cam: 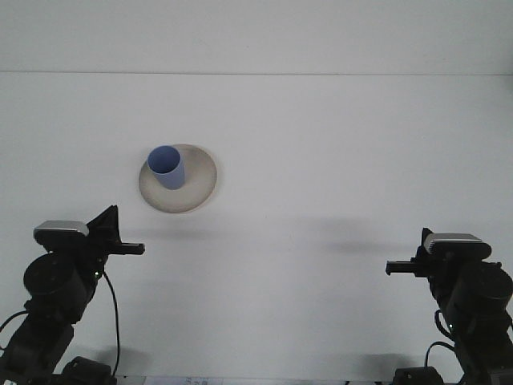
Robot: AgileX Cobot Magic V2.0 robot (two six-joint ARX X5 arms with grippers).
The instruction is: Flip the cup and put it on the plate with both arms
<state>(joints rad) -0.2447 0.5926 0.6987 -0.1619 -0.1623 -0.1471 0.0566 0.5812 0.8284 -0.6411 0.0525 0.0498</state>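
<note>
We log left gripper (pixel 135 248) raised, near-left, holding nothing; finger opening not discernible. Right gripper (pixel 394 267) likewise, near-right, empty. Both well apart from white table (pixel 337 160) centre. Beige plate (pixel 200 180) left of centre; blue cup (pixel 168 167) upright on it, mouth up, so placement looks done. No readable writing.

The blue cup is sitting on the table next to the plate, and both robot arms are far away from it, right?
Not quite. The front view shows the blue cup on the plate, not beside it. Only the right arm is far away, near the bottom right corner; the left gripper is close to the plate.
</note>
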